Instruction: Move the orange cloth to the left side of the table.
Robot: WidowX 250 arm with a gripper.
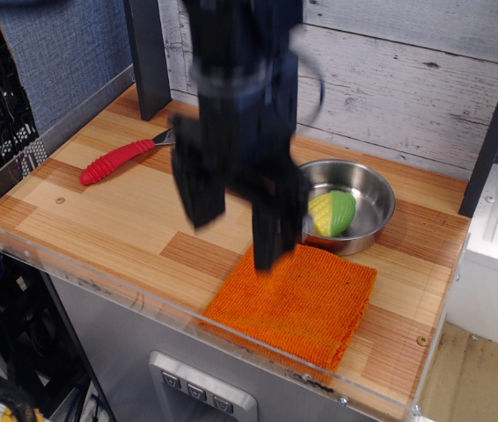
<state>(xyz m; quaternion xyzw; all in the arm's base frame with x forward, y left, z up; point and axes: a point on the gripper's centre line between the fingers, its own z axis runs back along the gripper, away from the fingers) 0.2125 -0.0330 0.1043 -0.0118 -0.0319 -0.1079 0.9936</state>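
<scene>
The orange cloth (302,303) lies flat at the front right of the striped wooden table (108,211), against the clear front rim. My gripper (236,237) hangs open over the table's middle, blurred by motion. Its left finger (198,189) is above bare wood. Its right finger (271,233) hides the cloth's back left corner from view. Nothing is between the fingers. I cannot tell whether the finger touches the cloth.
A steel pan (368,207) with a toy corn cob (330,214) stands just behind the cloth. A red-handled fork (117,160) lies at the back left. A dark post (148,53) and a white plank wall bound the back.
</scene>
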